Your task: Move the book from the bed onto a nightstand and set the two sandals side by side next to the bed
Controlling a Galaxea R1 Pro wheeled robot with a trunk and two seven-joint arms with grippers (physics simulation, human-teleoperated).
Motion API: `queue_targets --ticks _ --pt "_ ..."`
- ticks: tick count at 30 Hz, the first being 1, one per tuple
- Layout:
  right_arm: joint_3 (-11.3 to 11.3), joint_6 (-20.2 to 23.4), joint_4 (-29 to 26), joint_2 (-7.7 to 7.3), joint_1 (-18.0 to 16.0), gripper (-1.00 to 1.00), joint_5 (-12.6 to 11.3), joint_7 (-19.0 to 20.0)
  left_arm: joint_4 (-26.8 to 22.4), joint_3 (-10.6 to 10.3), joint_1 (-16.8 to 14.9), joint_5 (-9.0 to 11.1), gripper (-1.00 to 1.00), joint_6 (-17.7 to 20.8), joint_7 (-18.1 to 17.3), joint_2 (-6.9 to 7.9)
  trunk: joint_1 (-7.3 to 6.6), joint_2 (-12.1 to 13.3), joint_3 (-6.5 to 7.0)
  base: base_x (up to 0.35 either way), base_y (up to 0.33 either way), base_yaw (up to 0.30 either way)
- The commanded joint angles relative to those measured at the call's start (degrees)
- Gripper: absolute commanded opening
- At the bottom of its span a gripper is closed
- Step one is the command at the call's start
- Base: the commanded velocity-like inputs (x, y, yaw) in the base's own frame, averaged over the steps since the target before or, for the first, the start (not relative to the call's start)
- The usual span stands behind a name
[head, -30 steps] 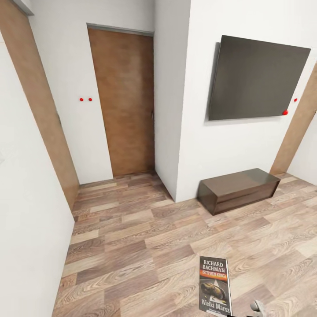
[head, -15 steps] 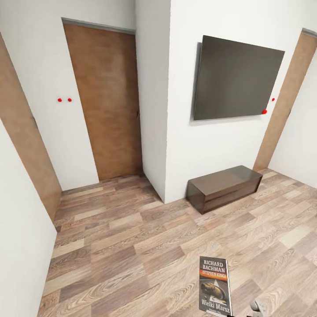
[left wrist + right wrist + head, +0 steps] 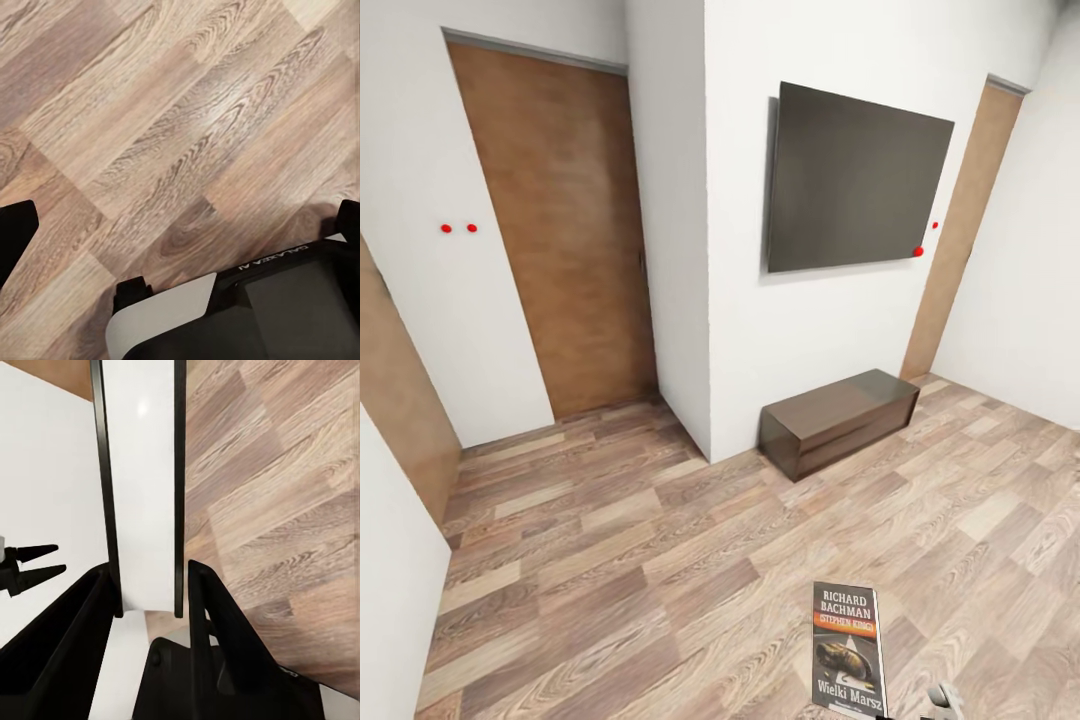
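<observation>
White walls [image 3: 840, 330] and a wood-plank floor [image 3: 660, 560] take up the head view, with a brown door [image 3: 565, 240] in a recess on the left and a dark flat screen [image 3: 855, 180] hung on the jutting wall. Below the screen, against that wall, stands a long low dark bench [image 3: 840, 420]. The book [image 3: 848, 648], cover up, shows at the lower edge, held above the floor. At the right wrist, the right pincer [image 3: 148, 592] pinches the book's edge between its dark fingers [image 3: 214, 622]. The left pincer [image 3: 180, 217] is spread open.
</observation>
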Motion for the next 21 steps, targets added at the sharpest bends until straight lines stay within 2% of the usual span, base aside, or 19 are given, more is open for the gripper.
queue_targets --ticks 1,21 --pt "0.3 0.6 0.0 -0.07 -0.1 -1.00 -0.6 0.1 0.0 0.5 0.0 -0.5 1.00 -0.2 -0.2 0.02 0.01 -0.1 -0.08 0.000 0.000 -0.198" --pt "0.3 0.6 0.0 -0.07 -0.1 -1.00 -0.6 0.1 0.0 0.5 0.0 -0.5 1.00 -0.2 -0.2 0.02 0.01 -0.1 -0.08 0.000 0.000 -0.198"
